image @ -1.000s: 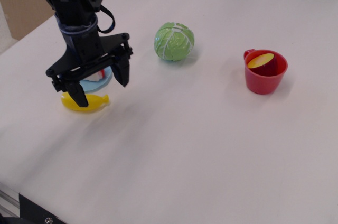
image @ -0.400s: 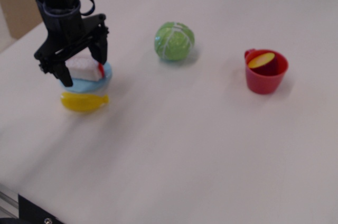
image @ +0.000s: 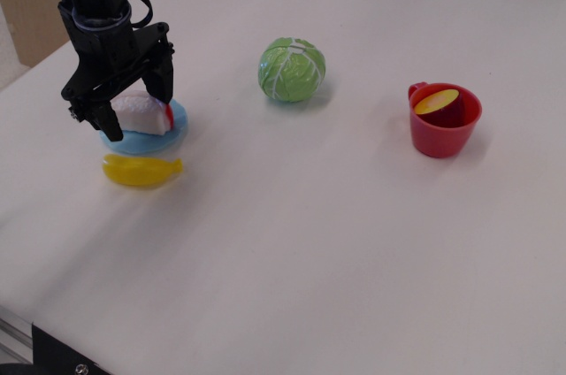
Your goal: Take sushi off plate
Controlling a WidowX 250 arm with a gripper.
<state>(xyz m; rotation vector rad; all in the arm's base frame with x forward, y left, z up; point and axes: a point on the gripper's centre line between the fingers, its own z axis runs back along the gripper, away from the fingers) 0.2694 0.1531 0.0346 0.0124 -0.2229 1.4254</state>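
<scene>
White sushi (image: pixel 141 115), red end; light-blue plate (image: pixel 174 132); yellow banana (image: pixel 141 171); green cabbage (image: pixel 292 69); red cup (image: pixel 444 120); black gripper (image: pixel 135 103).

A: Is any lettering, number or label legible anywhere?
B: None. The worktop (image: pixel 354 242), cup (image: pixel 442 132) and cabbage (image: pixel 292 69) all appear unmarked, bearing no readable text.

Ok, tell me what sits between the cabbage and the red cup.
Nothing: between the cabbage and the red cup only bare white table shows in the observation.image view.
</scene>
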